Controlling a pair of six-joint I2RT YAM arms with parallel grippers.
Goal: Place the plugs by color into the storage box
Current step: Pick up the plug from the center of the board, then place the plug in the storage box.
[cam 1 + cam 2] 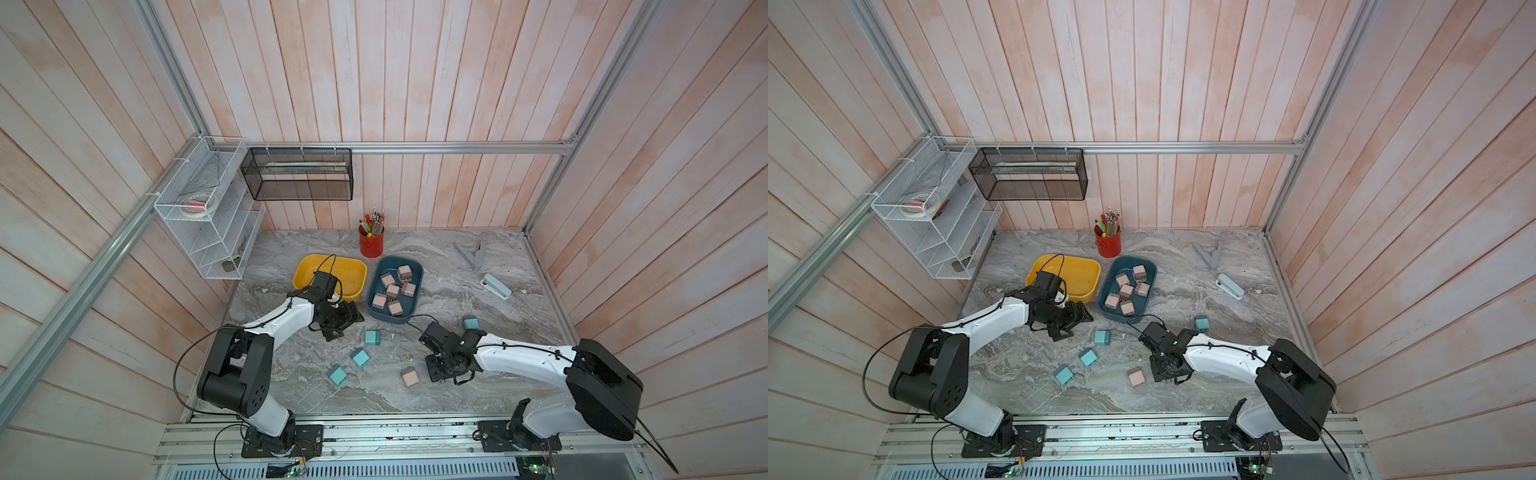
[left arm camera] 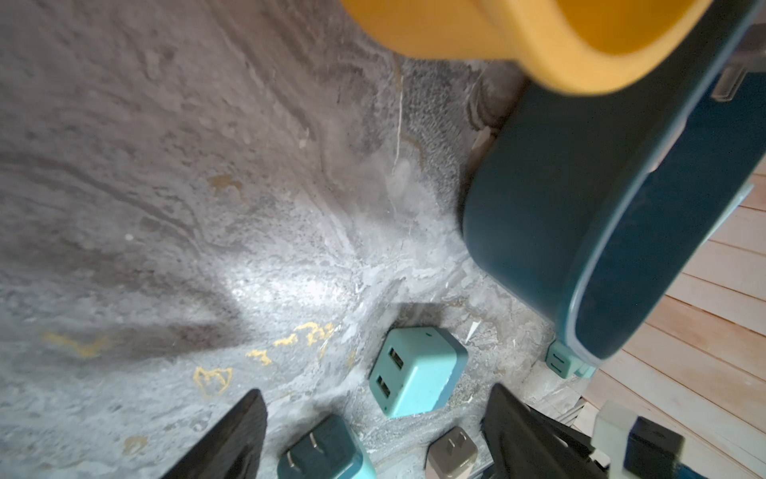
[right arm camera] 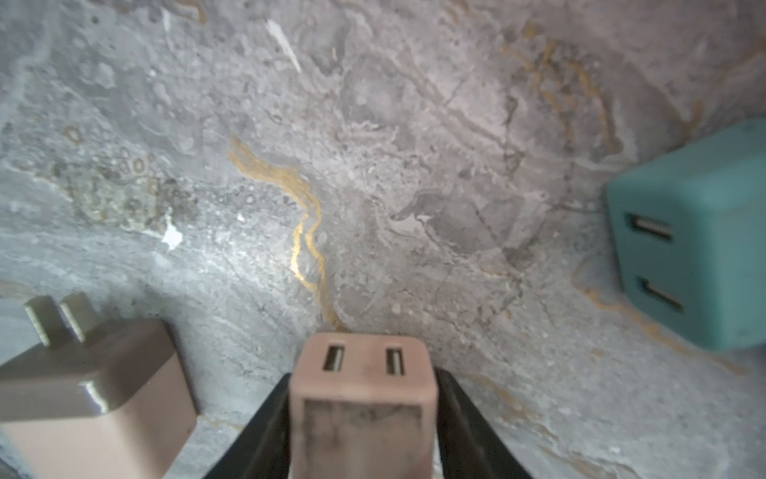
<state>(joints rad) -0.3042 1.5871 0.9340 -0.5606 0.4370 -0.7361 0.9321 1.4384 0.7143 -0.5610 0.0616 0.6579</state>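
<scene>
Between the black fingers (image 3: pixel 265 419) of the right gripper (image 3: pixel 363 373) a pink plug (image 3: pixel 364 398) is clamped. Both fingers press flat against its sides, and its two-slot face shows in the wrist view. Whether it rests on the marble table (image 3: pixel 373 166) or hangs just clear of it I cannot tell. Just off one side of this gripper lies a loose pink plug (image 3: pixel 91 394), prongs pointing away from the wrist. Well off the opposite side lies a teal plug (image 3: pixel 696 249), apart from the fingers.

The left gripper (image 2: pixel 377 392) hangs with its jaws wide apart, gripping nothing. In the gap between its fingers (image 2: pixel 232 439), on the table below, shows a pronged teal plug (image 2: pixel 327 452). Just past the fingertips lies a ported teal plug (image 2: pixel 418 373), its ports turned toward the wrist. Farther out beyond it stands the blue box (image 2: pixel 580 207), with the yellow box (image 2: pixel 539 54) next to it. In both top views this gripper hangs near the closest corners of the two boxes. In both top views the blue box holds six pink plugs (image 1: pixel 394 291) (image 1: pixel 1126 290).
</scene>
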